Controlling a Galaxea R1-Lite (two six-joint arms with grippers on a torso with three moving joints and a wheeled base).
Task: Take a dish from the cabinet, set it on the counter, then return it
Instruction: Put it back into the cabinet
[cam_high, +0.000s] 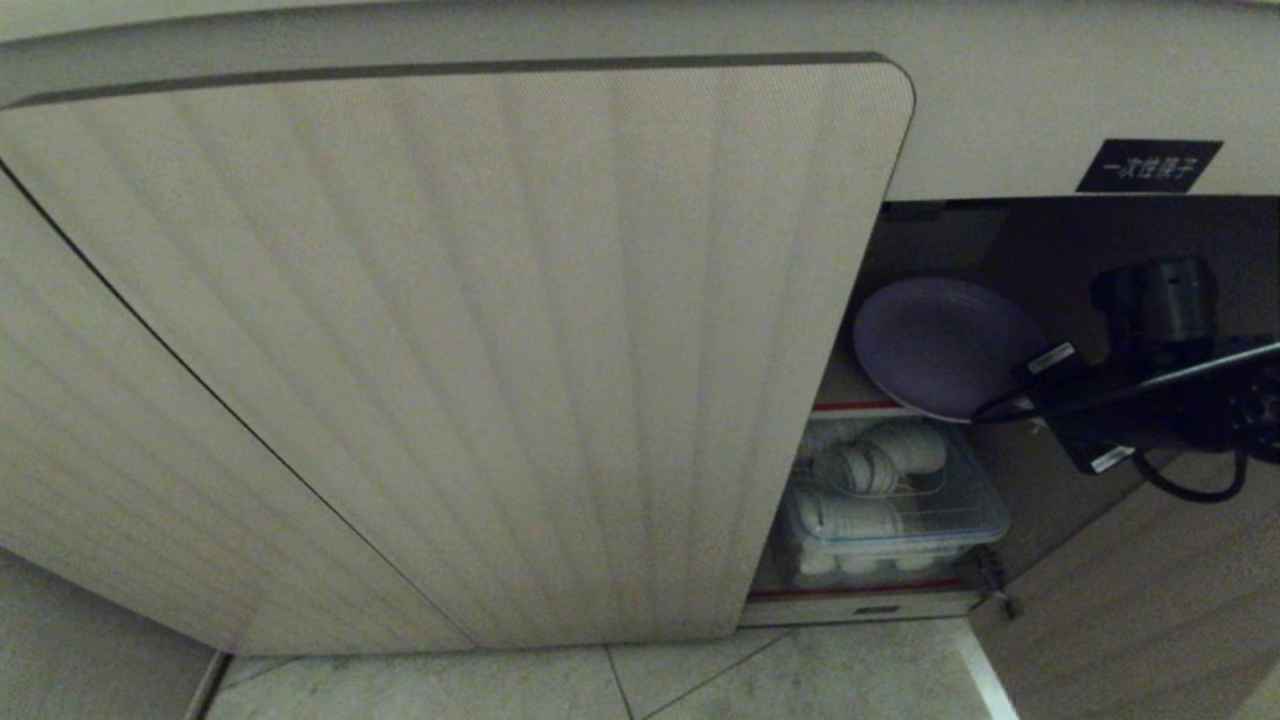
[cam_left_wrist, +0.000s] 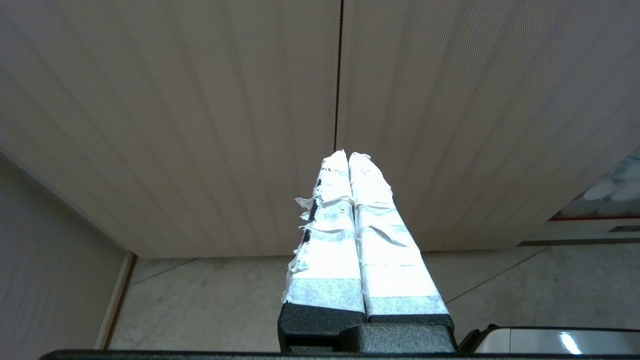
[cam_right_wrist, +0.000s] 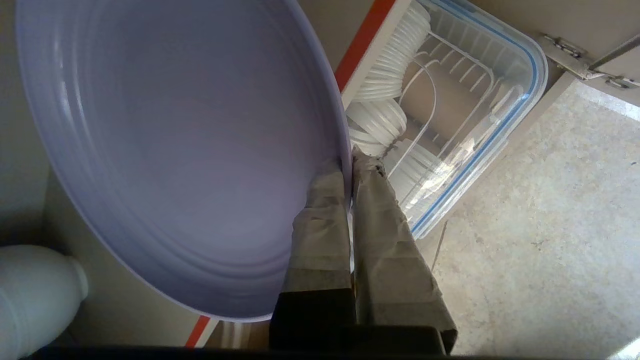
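Dish (cam_right_wrist: 180, 150): matt lavender plastic, smooth, faint concentric ridges; rim clamped in the right pincer (cam_right_wrist: 350, 167). 
Pincer fingers (cam_right_wrist: 320, 230): wrapped in creased, papery tape over rough black bodies. 
Left pincer (cam_left_wrist: 348, 156): same tape, frayed, white. 
Cabinet door (cam_high: 450, 350): beige, ribbed, matt. 
Bin (cam_right_wrist: 500, 100) just beyond the right pincer: clear glossy plastic, blue-edged. 
Floor (cam_right_wrist: 540, 240): pale speckled stone tile.

One lavender plate (cam_high: 935, 345) at 3 o'clock in the head view; one clear plastic bin (cam_high: 965, 520) at 4 o'clock, several stacks of white plates (cam_high: 880, 460) inside, exact number unclear; two ribbed cabinet doors (cam_high: 480, 340); one black label (cam_high: 1148, 165) at 2 o'clock; one white bottle (cam_right_wrist: 35, 290)
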